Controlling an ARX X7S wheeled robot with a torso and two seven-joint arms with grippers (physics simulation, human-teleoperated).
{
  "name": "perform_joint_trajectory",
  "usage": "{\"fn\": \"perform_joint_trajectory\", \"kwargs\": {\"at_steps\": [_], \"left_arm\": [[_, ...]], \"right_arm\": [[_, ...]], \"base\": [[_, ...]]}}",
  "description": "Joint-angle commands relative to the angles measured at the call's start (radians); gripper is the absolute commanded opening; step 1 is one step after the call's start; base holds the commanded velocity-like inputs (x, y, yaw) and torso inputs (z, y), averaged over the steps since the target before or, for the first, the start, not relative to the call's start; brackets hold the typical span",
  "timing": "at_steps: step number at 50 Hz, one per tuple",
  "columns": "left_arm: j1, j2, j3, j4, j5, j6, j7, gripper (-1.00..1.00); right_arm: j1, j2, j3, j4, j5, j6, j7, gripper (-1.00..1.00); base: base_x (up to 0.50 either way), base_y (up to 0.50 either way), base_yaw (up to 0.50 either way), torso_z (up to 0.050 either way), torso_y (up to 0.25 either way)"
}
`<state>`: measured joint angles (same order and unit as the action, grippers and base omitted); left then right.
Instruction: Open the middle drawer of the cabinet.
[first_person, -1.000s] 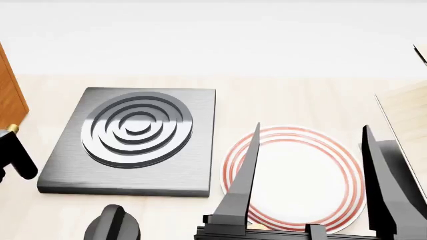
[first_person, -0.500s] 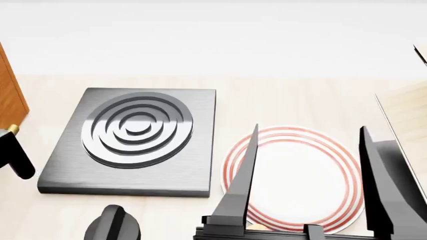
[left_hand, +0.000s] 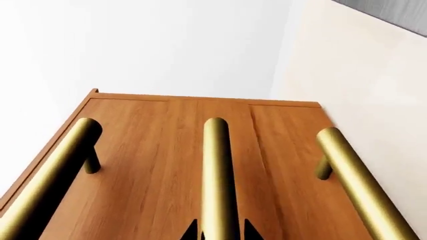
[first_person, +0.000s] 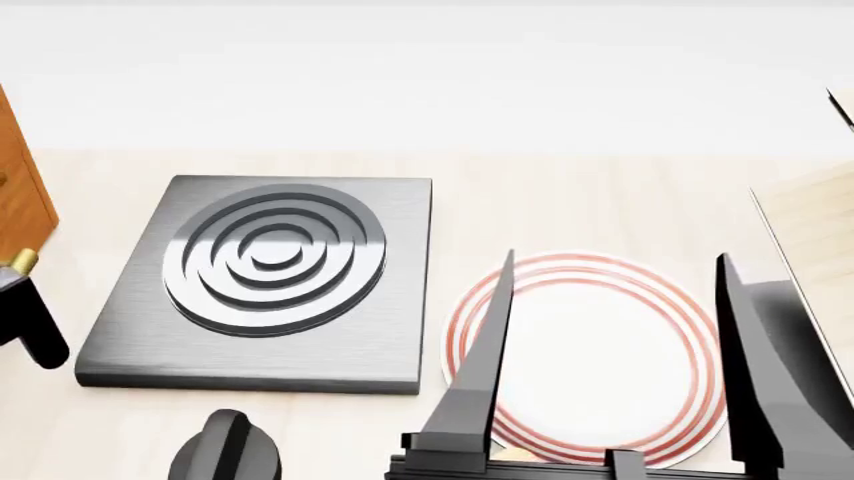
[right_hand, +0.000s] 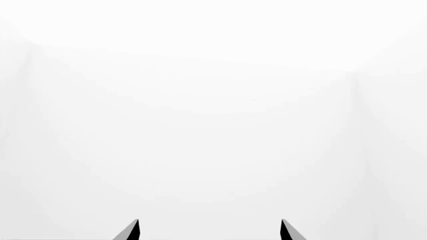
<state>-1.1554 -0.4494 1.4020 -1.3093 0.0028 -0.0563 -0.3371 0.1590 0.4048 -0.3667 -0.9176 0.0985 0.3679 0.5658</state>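
Toward me and slightly left my left gripper (left_hand: 220, 234) has slid, pinching the middle drawer's brass handle (left_hand: 219, 175) on the cabinet (left_hand: 173, 165) at far left — right gripper (first_person: 614, 350) spread wide above the red-ringed plate (first_person: 587, 350)

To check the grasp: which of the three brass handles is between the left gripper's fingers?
The middle handle: the left gripper straddles it, while both outer handles stand clear.
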Motion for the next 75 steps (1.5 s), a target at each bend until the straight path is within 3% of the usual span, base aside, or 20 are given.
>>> {"fn": "perform_joint_trajectory", "kwargs": {"at_steps": [1,21,28,50,75], "left_arm": [[-0.04,0.028,0.043,0.001,0.03,0.052,-0.056,-1.0],[-0.12,0.051,0.086,0.019,0.046,0.124,-0.048,-1.0],[-0.157,-0.022,0.096,0.245,0.06,0.003,-0.002,-1.0],[-0.207,-0.05,0.108,0.573,0.097,-0.136,0.031,-1.0],[-0.189,0.027,0.109,0.413,0.092,-0.058,0.025,-1.0]], "right_arm": [[0.001,0.002,-0.007,0.003,-0.002,-0.001,0.002,1.0],[0.003,0.006,-0.012,0.009,0.001,-0.005,0.004,1.0],[0.004,0.007,-0.015,0.01,0.003,-0.005,0.006,1.0],[0.005,0.01,-0.025,0.005,0.003,-0.005,0.01,1.0],[0.008,0.017,-0.029,0.01,0.001,-0.009,0.016,1.0]], "base": [[0.01,0.0,0.0,0.0,0.009],[0.0,0.0,-0.01,0.0,0.004],[0.0,0.0,0.0,0.002,0.007],[0.0,0.0,0.0,0.001,0.006],[0.0,0.0,0.0,0.001,0.005]]}}
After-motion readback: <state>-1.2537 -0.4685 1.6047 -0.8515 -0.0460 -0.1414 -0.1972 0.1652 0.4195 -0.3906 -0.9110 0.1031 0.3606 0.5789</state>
